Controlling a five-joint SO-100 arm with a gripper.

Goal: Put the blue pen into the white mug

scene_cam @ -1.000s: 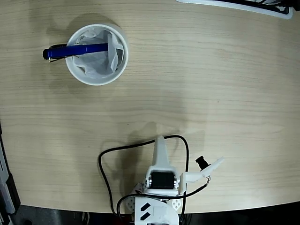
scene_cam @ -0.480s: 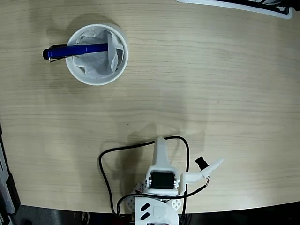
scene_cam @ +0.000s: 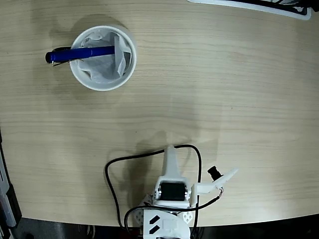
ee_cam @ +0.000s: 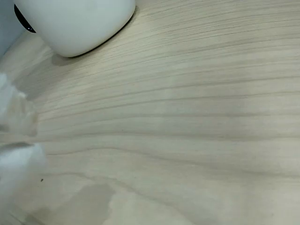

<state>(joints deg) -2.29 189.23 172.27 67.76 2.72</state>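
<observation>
Fixed view shows the blue pen resting in the white mug at far left, clip end overhanging its left rim, so placing looks finished; the gripper, folded near, holds nothing, its opening unclear

blue pen: glossy plastic | white mug: smooth ceramic, crumpled paper inside | table: matt wood grain
</observation>
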